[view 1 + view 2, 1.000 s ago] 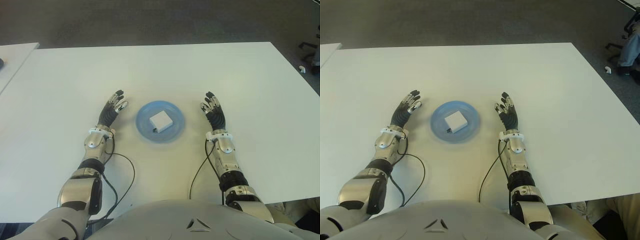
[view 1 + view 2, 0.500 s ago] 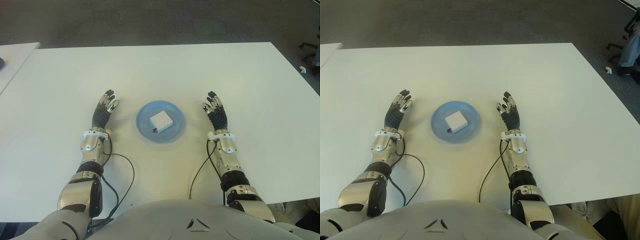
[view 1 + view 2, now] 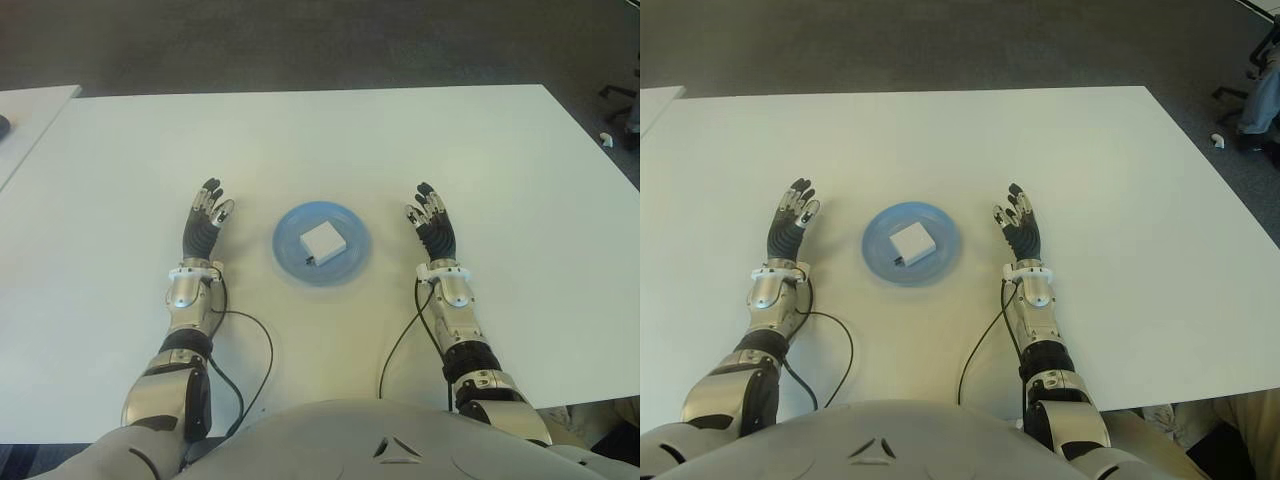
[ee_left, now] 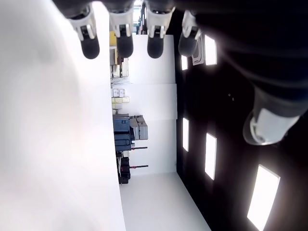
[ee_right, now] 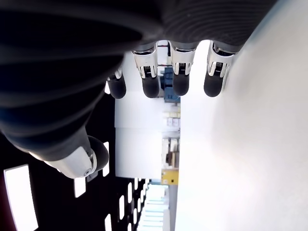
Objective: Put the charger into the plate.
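Note:
A white square charger (image 3: 321,241) lies inside the blue plate (image 3: 351,228) in the middle of the white table (image 3: 320,140). My left hand (image 3: 203,219) shows to the left of the plate, fingers straight and spread, holding nothing. To the right of the plate is my right hand (image 3: 432,217), likewise open and empty. Both wrist views show only outstretched fingers (image 4: 122,33) (image 5: 180,72) with nothing between them.
A second white table's corner (image 3: 30,105) shows at the far left. Black cables (image 3: 245,345) run from both forearms back toward my body. Dark floor lies beyond the table's far edge, with a chair base (image 3: 620,95) at the far right.
My left hand has drawn back from the plate, moving left and swinging its fingers to point straight ahead. The right hand and the charger have stayed where they were.

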Controlling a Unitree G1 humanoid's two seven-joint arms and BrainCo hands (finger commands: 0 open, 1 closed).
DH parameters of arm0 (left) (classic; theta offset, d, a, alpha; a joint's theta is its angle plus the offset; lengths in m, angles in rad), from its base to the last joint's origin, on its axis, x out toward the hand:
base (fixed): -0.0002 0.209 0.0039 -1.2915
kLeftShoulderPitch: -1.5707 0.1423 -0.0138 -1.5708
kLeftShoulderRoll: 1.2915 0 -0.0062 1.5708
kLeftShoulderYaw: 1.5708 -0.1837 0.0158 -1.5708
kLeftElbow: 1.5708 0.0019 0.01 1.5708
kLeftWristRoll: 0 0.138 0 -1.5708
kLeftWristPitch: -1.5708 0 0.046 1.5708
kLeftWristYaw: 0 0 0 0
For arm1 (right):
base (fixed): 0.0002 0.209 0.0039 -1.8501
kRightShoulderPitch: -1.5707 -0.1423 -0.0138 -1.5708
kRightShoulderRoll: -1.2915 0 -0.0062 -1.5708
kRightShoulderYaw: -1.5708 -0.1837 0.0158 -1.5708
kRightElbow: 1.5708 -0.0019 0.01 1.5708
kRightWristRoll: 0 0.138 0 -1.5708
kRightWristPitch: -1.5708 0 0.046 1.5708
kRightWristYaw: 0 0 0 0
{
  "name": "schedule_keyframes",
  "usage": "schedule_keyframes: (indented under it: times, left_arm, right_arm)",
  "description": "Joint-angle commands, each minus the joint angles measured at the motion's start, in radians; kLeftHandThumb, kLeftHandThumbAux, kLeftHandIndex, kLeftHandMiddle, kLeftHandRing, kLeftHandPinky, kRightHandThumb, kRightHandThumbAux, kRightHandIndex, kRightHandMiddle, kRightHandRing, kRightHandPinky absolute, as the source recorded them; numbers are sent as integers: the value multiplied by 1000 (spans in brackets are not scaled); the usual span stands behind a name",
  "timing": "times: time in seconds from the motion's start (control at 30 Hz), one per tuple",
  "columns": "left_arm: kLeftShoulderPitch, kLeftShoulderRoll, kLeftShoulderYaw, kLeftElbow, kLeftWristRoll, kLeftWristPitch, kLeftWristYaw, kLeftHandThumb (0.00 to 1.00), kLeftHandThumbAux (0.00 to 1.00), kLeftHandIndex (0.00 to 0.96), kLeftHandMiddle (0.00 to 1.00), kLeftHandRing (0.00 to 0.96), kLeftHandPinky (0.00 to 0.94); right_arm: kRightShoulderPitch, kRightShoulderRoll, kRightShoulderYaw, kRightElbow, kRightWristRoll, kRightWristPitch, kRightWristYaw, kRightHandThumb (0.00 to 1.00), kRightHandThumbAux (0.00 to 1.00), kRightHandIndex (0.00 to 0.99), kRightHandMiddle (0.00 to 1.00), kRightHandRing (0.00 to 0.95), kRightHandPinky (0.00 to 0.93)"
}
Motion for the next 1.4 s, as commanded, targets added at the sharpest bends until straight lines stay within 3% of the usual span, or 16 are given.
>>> schedule_keyframes:
  times: [0.03, 0.33, 0.73, 1.4]
  left_arm:
    - [39, -19, -13, 7, 17, 20, 14, 125, 483, 0, 0, 0, 0]
    - [60, -9, -42, -21, 20, 67, -34, 111, 477, 0, 0, 0, 0]
    - [67, 10, -71, -48, 16, 257, -107, 146, 507, 0, 0, 0, 8]
    - [75, 8, -87, -131, 0, 445, -118, 227, 587, 0, 0, 0, 51]
  right_arm:
    - [26, 0, 5, 17, -12, 24, -6, 152, 613, 0, 0, 2, 49]
    - [34, -4, 13, -3, -16, 53, -4, 158, 626, 0, 0, 2, 46]
    - [48, -19, 32, -46, -18, 132, 22, 175, 640, 0, 3, 13, 62]
    - [74, -22, 41, -132, -13, 243, 38, 168, 693, 0, 0, 13, 56]
